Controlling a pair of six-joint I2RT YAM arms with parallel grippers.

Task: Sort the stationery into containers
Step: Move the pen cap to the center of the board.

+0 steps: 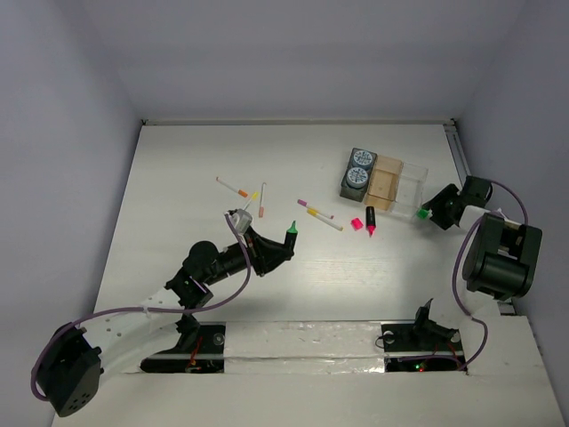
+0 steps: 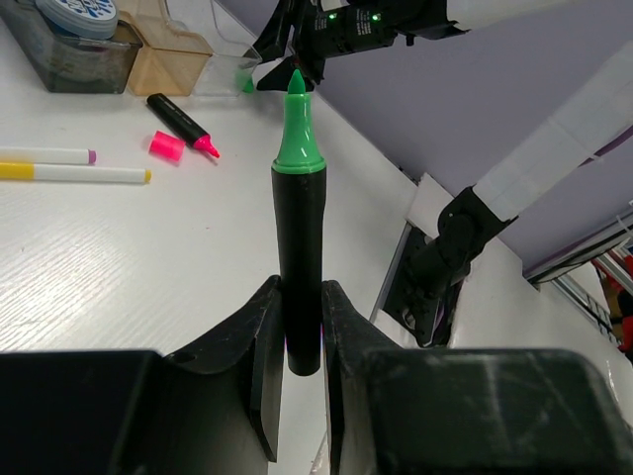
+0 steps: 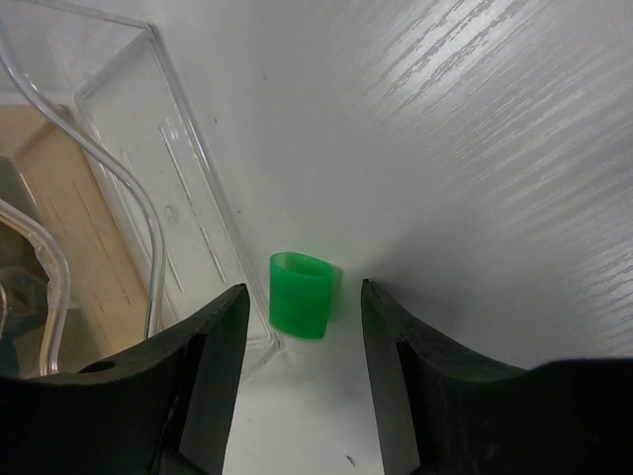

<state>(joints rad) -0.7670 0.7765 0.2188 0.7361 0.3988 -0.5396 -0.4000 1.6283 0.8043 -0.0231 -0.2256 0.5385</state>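
Observation:
My left gripper (image 1: pixel 277 248) is shut on a black marker with an uncapped green tip (image 1: pixel 292 230) and holds it above the table; in the left wrist view the marker (image 2: pixel 299 228) stands up between the fingers of the gripper (image 2: pixel 302 317). My right gripper (image 1: pixel 430 213) is open, its fingers on either side of a small green cap (image 3: pixel 300 295) that stands on the table against the corner of the clear divided tray (image 3: pixel 129 178). The tray (image 1: pixel 411 181) holds two round patterned canisters (image 1: pixel 359 167) in its dark section. Thin white pens (image 1: pixel 233 187) lie left of it.
A black highlighter with a pink tip (image 1: pixel 370 221) and its pink cap (image 1: pixel 356 223) lie just in front of the tray. Two white pens (image 1: pixel 319 214) lie left of them, several more near the left gripper. The right arm's elbow is at the right edge.

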